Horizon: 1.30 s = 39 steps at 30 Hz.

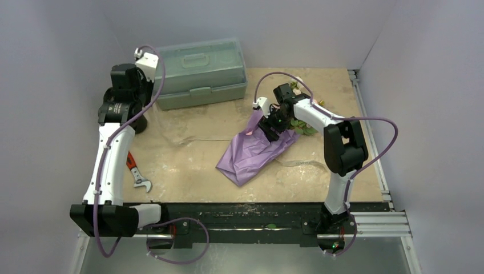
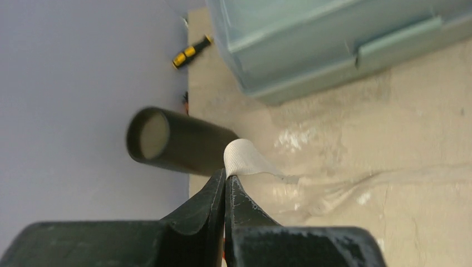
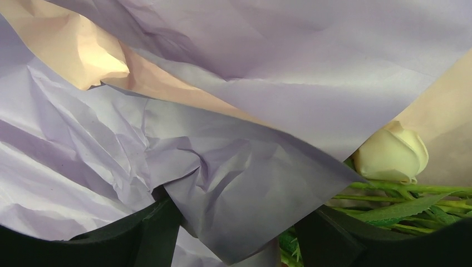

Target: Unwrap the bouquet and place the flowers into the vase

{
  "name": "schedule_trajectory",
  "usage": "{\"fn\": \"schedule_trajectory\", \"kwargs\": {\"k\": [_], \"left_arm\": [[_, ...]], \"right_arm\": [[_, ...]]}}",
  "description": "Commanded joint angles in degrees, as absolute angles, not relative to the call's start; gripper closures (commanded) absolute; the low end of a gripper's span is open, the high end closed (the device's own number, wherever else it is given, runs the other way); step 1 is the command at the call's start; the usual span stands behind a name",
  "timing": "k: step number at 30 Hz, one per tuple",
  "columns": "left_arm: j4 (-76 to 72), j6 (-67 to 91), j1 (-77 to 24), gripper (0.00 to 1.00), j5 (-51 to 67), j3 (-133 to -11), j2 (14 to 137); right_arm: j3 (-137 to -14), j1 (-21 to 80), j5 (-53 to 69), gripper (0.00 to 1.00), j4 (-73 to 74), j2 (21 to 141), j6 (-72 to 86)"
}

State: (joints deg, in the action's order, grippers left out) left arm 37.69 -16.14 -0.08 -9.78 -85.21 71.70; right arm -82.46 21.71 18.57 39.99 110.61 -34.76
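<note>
Bouquet [image 1: 257, 153] lies right of the surface's [image 1: 188, 165] centre, purple paper spread toward the near edge; the flowers [image 1: 302, 127] are mostly hidden behind my right arm. Right tool [image 3: 239, 236] stands wide, a loose paper flap between its fingers, one white rose [image 3: 392, 153] beside. Left tool [image 2: 225, 179] is pinched tight on the beige ribbon [image 2: 245, 157] near the far-left corner, just beside the vase [image 2: 178, 142], which the top view barely shows.
</note>
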Motion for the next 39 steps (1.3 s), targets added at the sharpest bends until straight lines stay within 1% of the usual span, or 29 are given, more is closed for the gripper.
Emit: {"fn": "schedule_trajectory", "kwargs": {"k": [1,4,7,9,12,14,16,17,19,21,24,29,36,39], "left_arm": [[39.8,-18.1,0.0,0.99,-11.1,-77.7,71.6],[38.0,-18.9,0.0,0.94,-12.7,-73.5,72.2],[36.9,-19.5,0.0,0.83,-11.0,-71.9,74.0],[37.0,-20.0,0.0,0.72,-4.6,-72.3,75.6],[36.4,-24.2,0.0,0.48,14.0,-71.9,76.6],[34.3,-27.3,0.0,0.43,26.1,-70.7,77.1],[32.0,-30.9,-1.2,0.43,35.5,-69.3,78.5],[31.1,-32.5,-2.3,0.45,38.0,-68.8,79.7],[29.7,-35.9,-6.0,0.48,38.8,-67.7,83.1],[29.7,-40.4,-10.0,0.51,37.9,-67.3,86.6],[29.4,-44.5,-14.0,0.52,36.2,-68.3,92.9],[27.4,-47.8,-19.3,0.51,29.4,-69.9,100.7],[24.0,-48.3,-22.9,0.49,22.5,-70.1,106.3],[24.7,-49.6,-23.3,0.52,20.6,-69.7,107.5]], "right_arm": [[-83.4,21.4,17.4,0.27,41.4,109.3,-36.3],[-83.3,21.3,17.4,0.26,41.9,109.1,-36.7],[-83.2,21.2,17.9,0.27,42.3,109.0,-37.3],[-83.4,21.1,18.5,0.27,43.0,109.1,-37.6],[-83.6,21.0,19.5,0.27,43.9,109.2,-38.0],[-83.6,21.1,20.2,0.27,44.5,109.2,-38.1],[-83.6,21.0,20.7,0.27,44.8,109.4,-38.2],[-83.7,21.1,20.9,0.27,44.9,109.5,-38.2],[-83.9,21.0,21.1,0.27,45.2,109.7,-38.1],[-84.2,20.9,21.1,0.27,45.5,109.9,-38.1],[-84.5,20.8,21.3,0.27,45.6,110.1,-38.1],[-85.1,20.6,21.5,0.28,46.1,110.5,-37.8],[-85.3,20.5,21.7,0.28,46.0,110.7,-37.4],[-85.3,20.5,21.6,0.28,45.9,110.8,-37.4]]}}
